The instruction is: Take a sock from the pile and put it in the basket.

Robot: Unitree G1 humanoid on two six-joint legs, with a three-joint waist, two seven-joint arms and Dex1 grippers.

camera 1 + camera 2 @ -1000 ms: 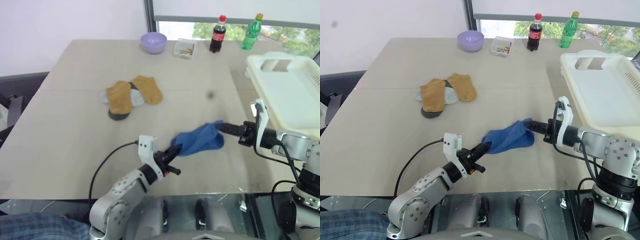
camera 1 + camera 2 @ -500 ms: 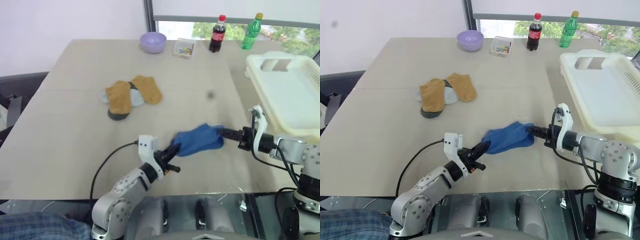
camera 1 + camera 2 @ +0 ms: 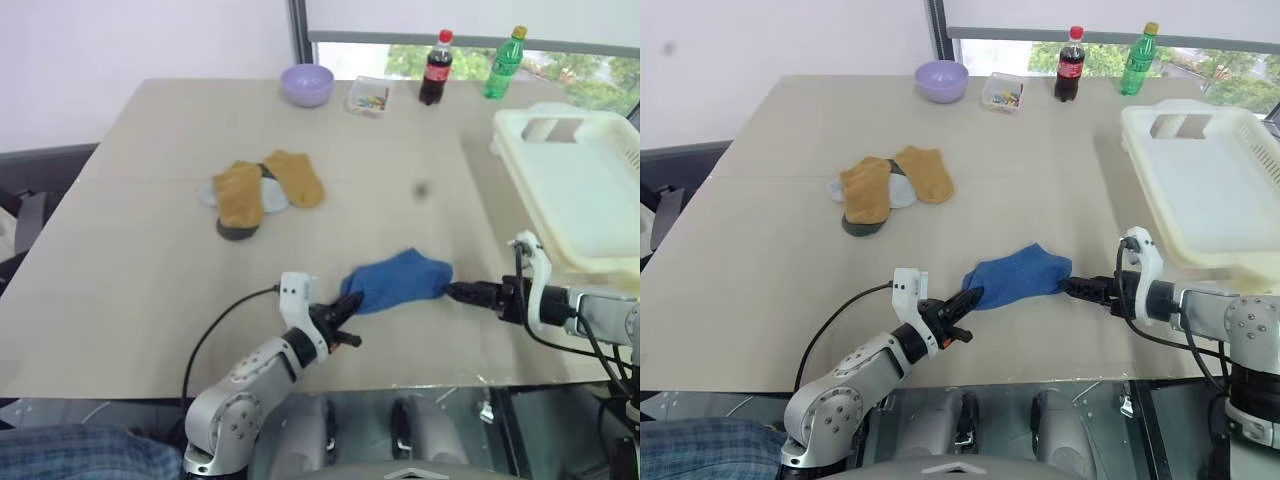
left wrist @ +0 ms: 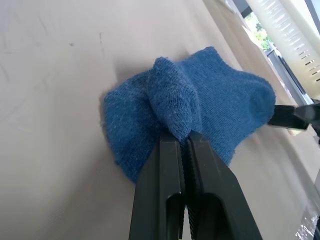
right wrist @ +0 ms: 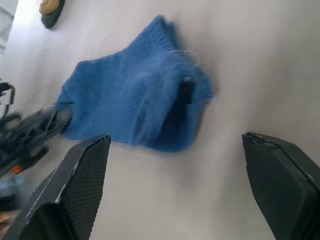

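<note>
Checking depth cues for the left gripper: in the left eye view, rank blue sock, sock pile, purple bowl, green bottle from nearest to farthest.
From the left gripper:
1. Blue knitted sock, pinched in its fingers.
2. Pile of mustard-tan socks, mid-table, left.
3. Purple round bowl, far edge.
4. Green plastic bottle, far right corner.

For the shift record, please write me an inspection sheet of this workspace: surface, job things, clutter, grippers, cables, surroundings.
Surface: beige table.
Job things: pile of tan and grey socks at mid-table; blue sock near the front edge; cream basket at the right edge, nothing seen inside.
Clutter: purple bowl, small clear tray, cola bottle, green bottle, all at the far edge.
Grippers: left gripper shut on the blue sock; right gripper open, just off the sock.
Cables: black cable along the left arm; another by the right wrist.
Surroundings: window with greenery, pale wall.
</note>
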